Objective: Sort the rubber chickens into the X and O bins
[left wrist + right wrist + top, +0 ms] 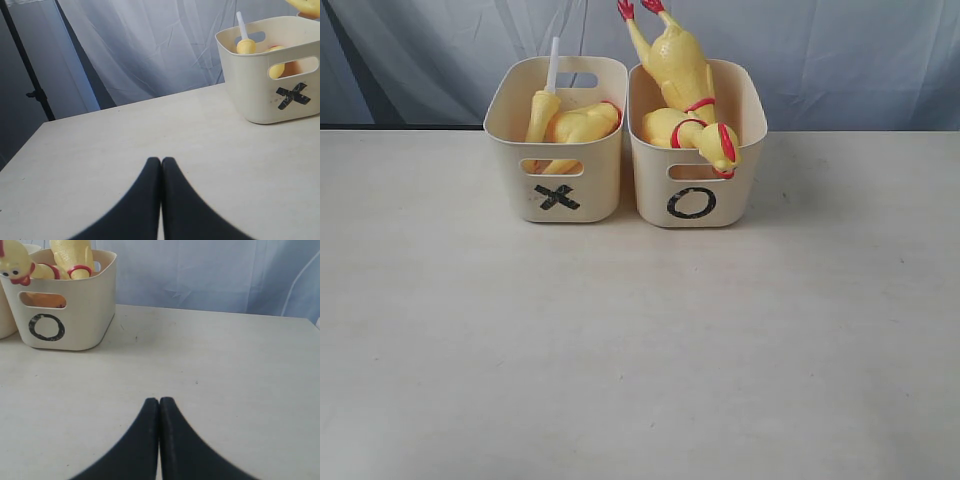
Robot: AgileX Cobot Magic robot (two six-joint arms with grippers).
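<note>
Yellow rubber chickens [678, 65] lie in both bins [605, 180], seemingly well beyond either claw [161, 161].

The left gripper [161, 165] is seen with its black fingers pressed together and nothing held between them, over the pale table [125, 130] and well apart from the X bin [255, 100]. Inside that bin a yellow neck piece [246, 46] is seen, its white tube [241, 24] raised past the rim. A pale curtain [150, 45] is hung behind the bin.
</note>
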